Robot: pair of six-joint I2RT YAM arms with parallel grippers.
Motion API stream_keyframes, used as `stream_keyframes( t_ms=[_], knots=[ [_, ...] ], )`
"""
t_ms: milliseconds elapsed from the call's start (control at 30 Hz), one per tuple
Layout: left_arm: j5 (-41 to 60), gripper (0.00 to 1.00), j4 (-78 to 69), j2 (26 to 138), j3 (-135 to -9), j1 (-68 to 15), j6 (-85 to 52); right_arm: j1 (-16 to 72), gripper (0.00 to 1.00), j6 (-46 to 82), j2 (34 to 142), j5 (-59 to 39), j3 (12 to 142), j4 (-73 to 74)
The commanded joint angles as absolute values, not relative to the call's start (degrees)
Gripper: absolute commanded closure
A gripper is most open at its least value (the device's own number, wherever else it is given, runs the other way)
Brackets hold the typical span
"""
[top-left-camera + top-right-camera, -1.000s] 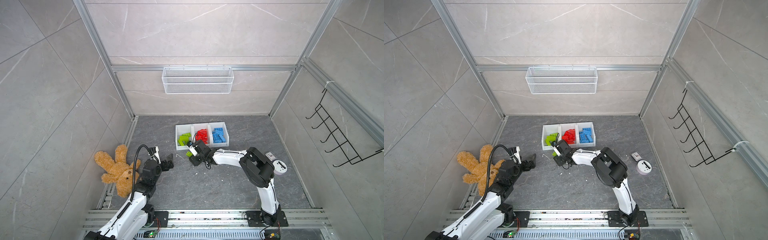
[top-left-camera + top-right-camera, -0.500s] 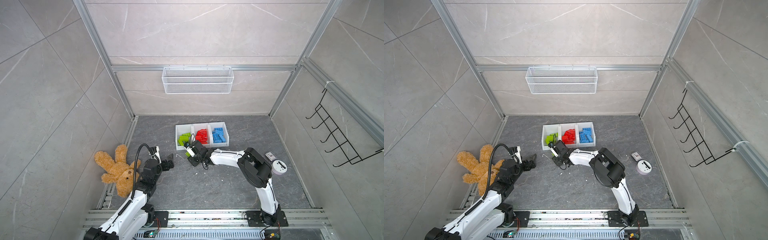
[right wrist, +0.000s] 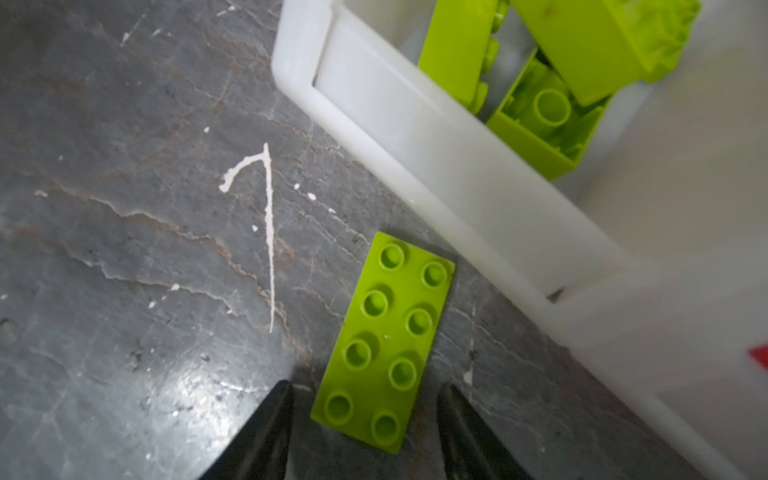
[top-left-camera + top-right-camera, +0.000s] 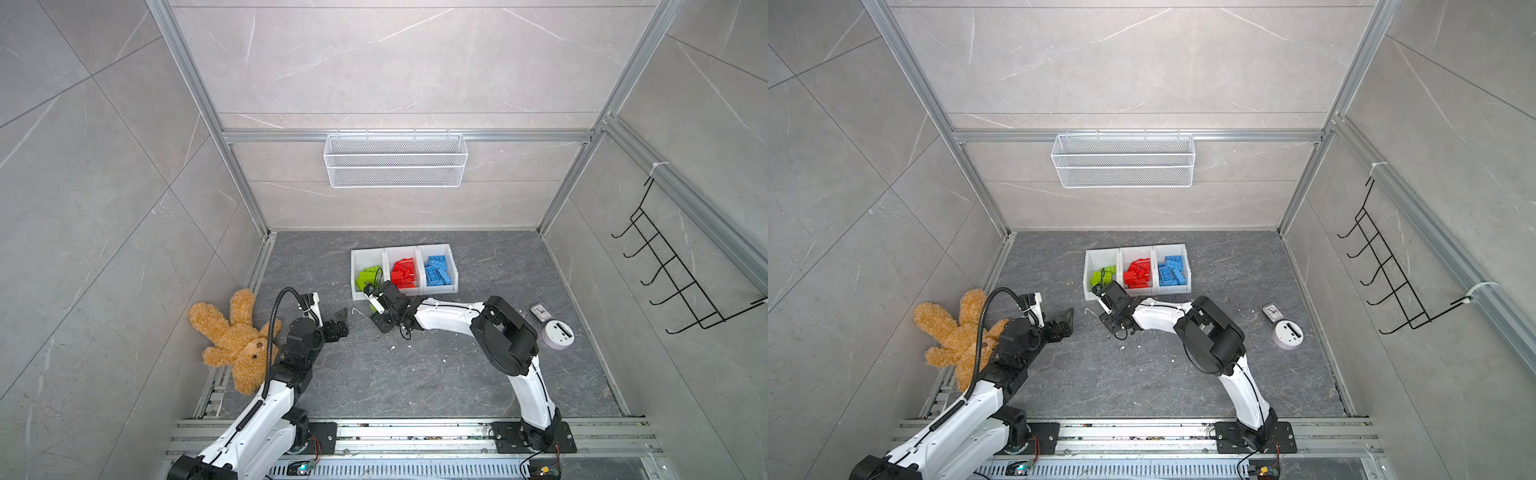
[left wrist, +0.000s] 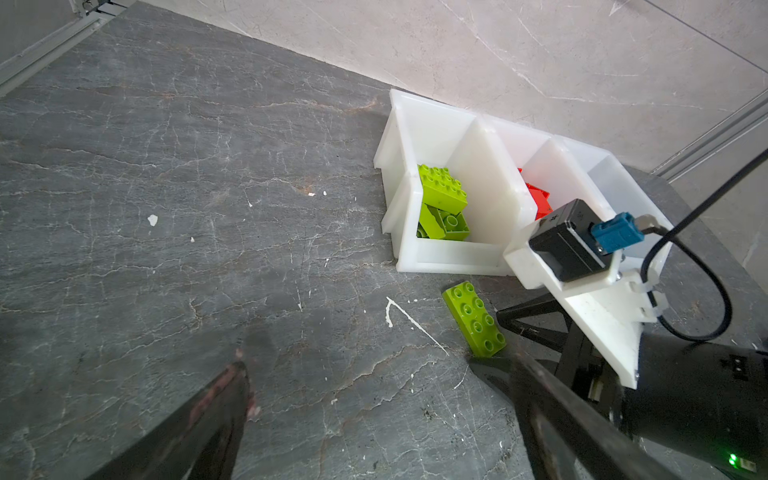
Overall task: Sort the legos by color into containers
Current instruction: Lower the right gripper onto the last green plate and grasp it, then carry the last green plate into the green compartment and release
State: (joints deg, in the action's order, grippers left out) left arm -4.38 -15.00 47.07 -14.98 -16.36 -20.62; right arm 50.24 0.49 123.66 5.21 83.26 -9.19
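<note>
A flat lime-green lego plate [image 3: 386, 340] lies studs up on the dark floor, just in front of the leftmost white container [image 3: 415, 137]. My right gripper [image 3: 365, 386] is open, with one finger on each side of the plate's near end and a gap on both sides. The plate [image 5: 473, 320] also shows in the left wrist view. In both top views the three containers hold green legos [image 4: 368, 274], red legos [image 4: 404, 272] and blue legos [image 4: 436, 270]. My left gripper [image 5: 361, 365] hangs open and empty over bare floor, left of the right gripper [image 4: 376, 316].
A brown teddy bear [image 4: 232, 340] lies against the left wall beside the left arm. A round white device [image 4: 558, 333] and a small clock [image 4: 540, 311] sit on the floor at the right. A wire basket [image 4: 395, 160] and a black hook rack [image 4: 673, 274] hang on the walls.
The right gripper has edged slightly left along the front of the containers, staying low over the green plate. The left arm has barely moved.
</note>
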Motion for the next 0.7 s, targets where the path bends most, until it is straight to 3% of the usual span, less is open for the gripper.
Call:
stream_keyframes(
  t_ms=[0, 400, 667],
  knots=[
    [-4.4, 0.01, -16.7, 46.6, -16.9, -16.1, -20.6, 50.4, 0.42, 2.3, 126.3, 6.2, 83.9, -11.5],
    [-4.5, 0.01, -16.6, 46.0, -16.8, -16.1, -20.7, 51.1, 0.61, 4.3, 125.0, 8.5, 82.4, -10.6],
    [-4.8, 0.01, -16.5, 46.2, -16.9, -16.1, -20.9, 52.3, 0.67, 5.0, 119.8, 8.6, 76.9, -7.7]
  ],
)
